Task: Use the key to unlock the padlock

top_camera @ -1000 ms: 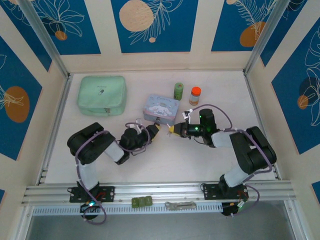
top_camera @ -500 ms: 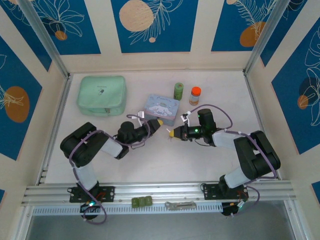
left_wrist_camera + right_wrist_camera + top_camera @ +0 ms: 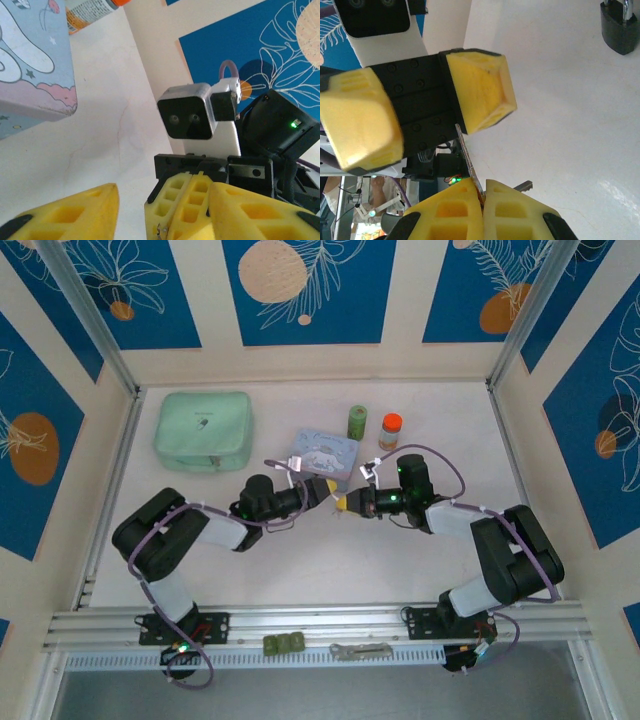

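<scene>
Both arms reach inward with elbows out and forearms low, so the two grippers meet nose to nose at centre. The left gripper (image 3: 327, 488) holds its yellow fingers (image 3: 480, 90) parted, one on either side of the other gripper's tips. The right gripper (image 3: 343, 503) has its fingers (image 3: 460, 212) pressed tight together, pinching a thin key (image 3: 467, 160) that points into the gap between the left's jaws.

No words or numbers can be read.
The pale blue tin (image 3: 323, 456) has a cartoon drawing with stars. The label on the orange-lidded jar (image 3: 390, 430) is too blurry to read. The mark on the green pouch (image 3: 203, 429) is too tiny.
</scene>
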Controlling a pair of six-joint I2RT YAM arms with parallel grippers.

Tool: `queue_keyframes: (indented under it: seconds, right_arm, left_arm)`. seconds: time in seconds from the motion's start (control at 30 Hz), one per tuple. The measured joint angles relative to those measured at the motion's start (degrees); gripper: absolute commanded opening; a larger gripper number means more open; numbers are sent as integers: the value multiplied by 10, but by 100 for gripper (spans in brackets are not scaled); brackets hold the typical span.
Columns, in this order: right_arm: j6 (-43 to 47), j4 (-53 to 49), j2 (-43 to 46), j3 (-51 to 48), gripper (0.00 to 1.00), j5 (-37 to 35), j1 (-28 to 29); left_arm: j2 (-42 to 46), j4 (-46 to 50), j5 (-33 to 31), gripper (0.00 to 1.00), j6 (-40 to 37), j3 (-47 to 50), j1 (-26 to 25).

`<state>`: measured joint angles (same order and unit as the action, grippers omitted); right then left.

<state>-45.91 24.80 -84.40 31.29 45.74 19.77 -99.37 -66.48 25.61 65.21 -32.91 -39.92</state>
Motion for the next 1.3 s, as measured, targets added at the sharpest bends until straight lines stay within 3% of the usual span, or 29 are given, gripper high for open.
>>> queue_keyframes:
  seconds: [0.3,0.53,0.63,0.83,0.87,0.93,1.13,1.17,1.2,1.23,1.3]
  right_arm:
    - [-13,26,0,0,0,10,-1]
    - [-21,26,-1,0,0,10,-3]
    - [-21,17,3,0,8,6,-3]
    - [-12,-7,30,1,13,-19,-3]
    - [-10,-9,31,2,13,-21,-3]
    - [-2,-15,33,4,0,-22,-2]
    - [3,-19,35,5,0,-29,5]
    - [3,-19,36,5,0,-29,5]
    - [3,-18,36,5,0,-31,5]
    - [3,-17,36,5,0,-32,5]
    - [3,-16,36,5,0,-37,5]
  left_arm:
    - [-8,0,9,0,-7,-15,-4]
    - [-17,-14,9,0,5,-17,-4]
    - [-17,-12,9,0,9,-18,-4]
    - [-11,16,10,0,20,-33,-5]
    - [-7,26,10,0,20,-35,-5]
    - [5,55,10,0,19,-40,-5]
    - [34,114,5,0,18,-42,-5]
    - [36,116,3,4,18,-42,-5]
    - [37,117,2,16,19,-42,-5]
    - [37,117,1,34,19,-42,-5]
    - [37,116,2,61,24,-42,-5]
